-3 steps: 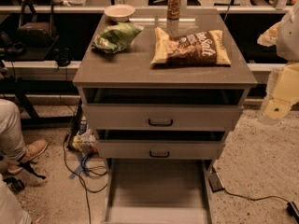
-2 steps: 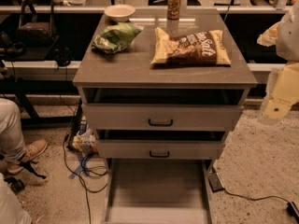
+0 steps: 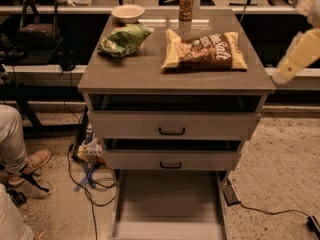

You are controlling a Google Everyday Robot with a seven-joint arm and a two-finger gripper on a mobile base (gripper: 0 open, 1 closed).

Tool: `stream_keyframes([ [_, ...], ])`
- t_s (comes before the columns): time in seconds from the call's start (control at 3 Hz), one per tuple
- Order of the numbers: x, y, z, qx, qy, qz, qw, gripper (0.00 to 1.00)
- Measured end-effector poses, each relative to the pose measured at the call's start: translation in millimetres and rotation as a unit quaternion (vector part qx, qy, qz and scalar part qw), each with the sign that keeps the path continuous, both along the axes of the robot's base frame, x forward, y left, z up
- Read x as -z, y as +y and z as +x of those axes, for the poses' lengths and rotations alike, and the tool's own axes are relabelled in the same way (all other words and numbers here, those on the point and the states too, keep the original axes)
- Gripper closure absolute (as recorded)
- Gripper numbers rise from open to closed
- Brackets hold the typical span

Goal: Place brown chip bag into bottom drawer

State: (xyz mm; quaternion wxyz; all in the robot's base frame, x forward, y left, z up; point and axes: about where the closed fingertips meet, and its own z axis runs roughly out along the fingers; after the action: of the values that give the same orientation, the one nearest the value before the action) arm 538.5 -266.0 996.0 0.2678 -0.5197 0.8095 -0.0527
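The brown chip bag (image 3: 205, 51) is dark brown with pale yellow ends and white lettering. The bag (image 3: 122, 39) to its left is green. The bottom drawer (image 3: 167, 204) is grey-beige. The pincer (image 3: 281, 75), far right, is cream.

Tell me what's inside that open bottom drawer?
The bottom drawer shows only bare floor; its rear hides under the upper drawers. The gripper hovers right of the cabinet.
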Motion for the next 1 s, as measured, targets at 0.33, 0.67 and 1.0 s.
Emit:
stream_keyframes([
  [0.33,9,-25,92,0.060,-0.031,0.025,0.9974,0.00],
  [0.67,-3,-31,107,0.064,-0.049,0.032,0.9963,0.00],
  [1.0,-5,-30,106,0.063,-0.051,0.032,0.9962,0.00],
])
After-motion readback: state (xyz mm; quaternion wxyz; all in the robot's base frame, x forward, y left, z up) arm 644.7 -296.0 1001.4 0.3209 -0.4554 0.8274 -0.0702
